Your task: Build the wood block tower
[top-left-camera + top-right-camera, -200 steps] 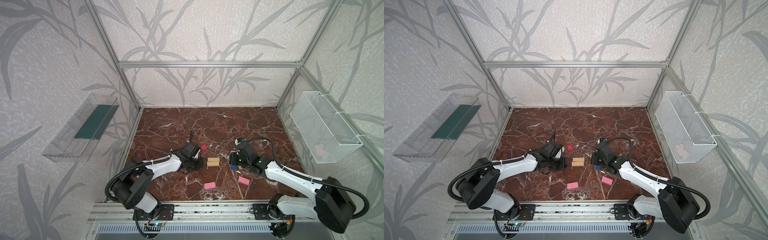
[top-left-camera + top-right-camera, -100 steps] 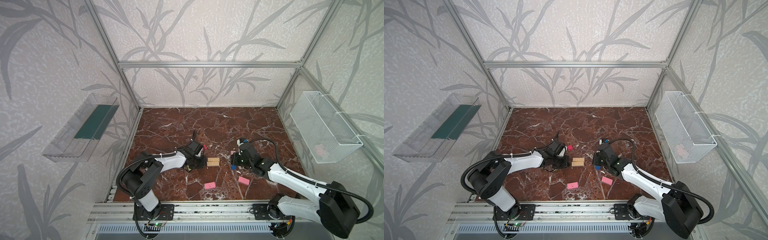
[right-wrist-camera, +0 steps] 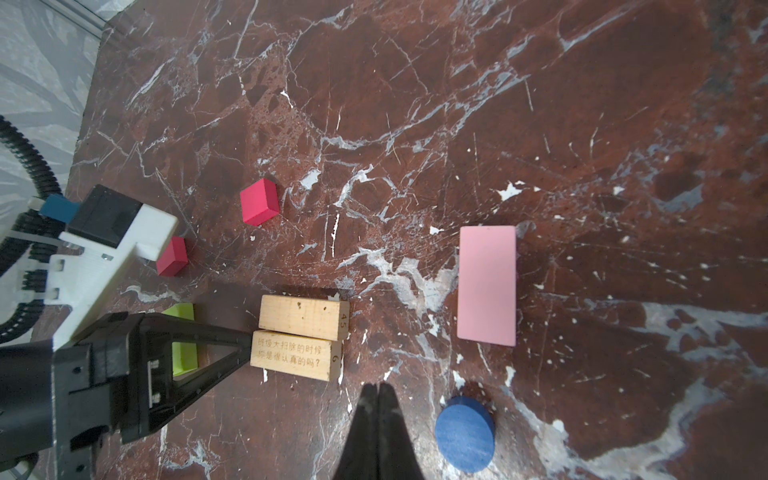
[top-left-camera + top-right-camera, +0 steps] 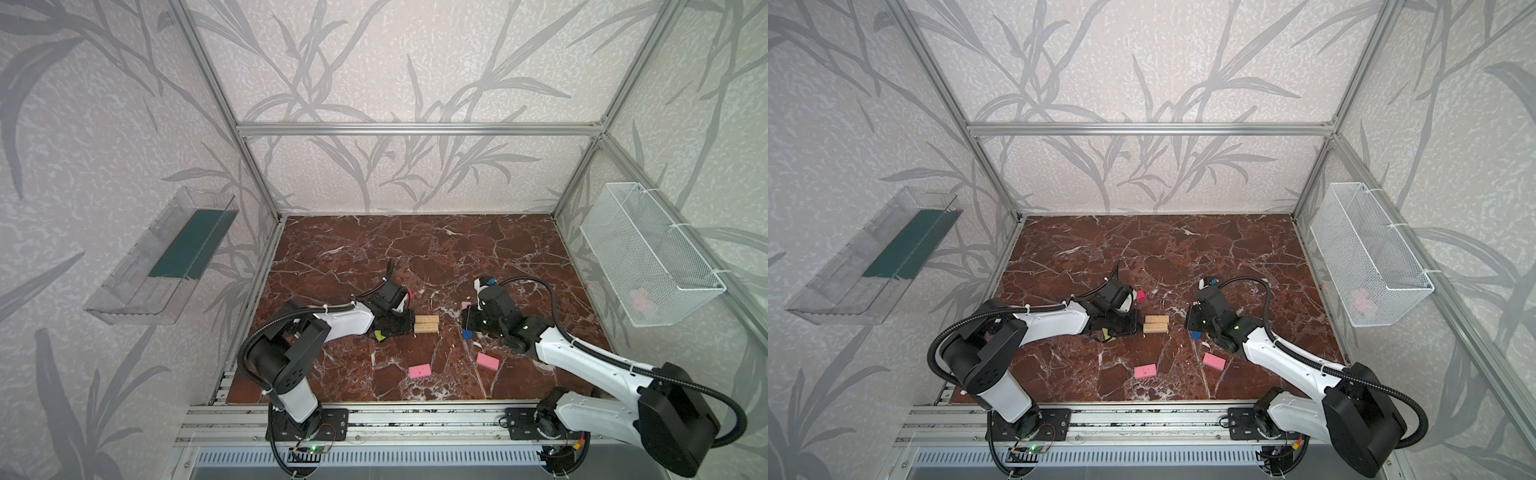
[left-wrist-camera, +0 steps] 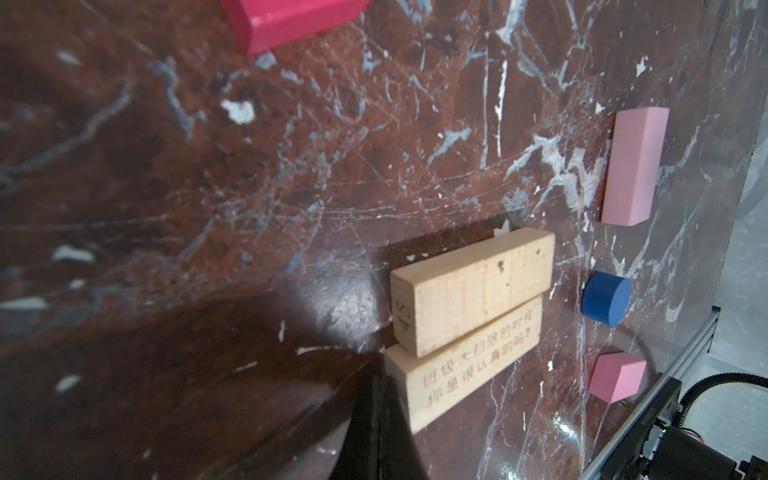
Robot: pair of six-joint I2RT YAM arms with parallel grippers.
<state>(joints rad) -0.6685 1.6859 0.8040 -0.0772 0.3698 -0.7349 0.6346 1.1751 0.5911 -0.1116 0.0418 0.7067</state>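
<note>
Lying flat and side by side on the worktop [image 3: 415, 104], the two tan bars [image 3: 301, 319] touch. Left jaws clenched, empty, tip at the inscribed bar's end. Right jaws clenched, empty, just short of the bars; blue disc [image 3: 465, 432] beside these jaws.

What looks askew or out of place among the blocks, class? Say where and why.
The two tan bars lie side by side but staggered, ends not flush. The left gripper, fingers shut, appears to touch the end of the lettered bar. The lime-green bar lies partly hidden by that gripper. Nothing looks damaged.
</note>
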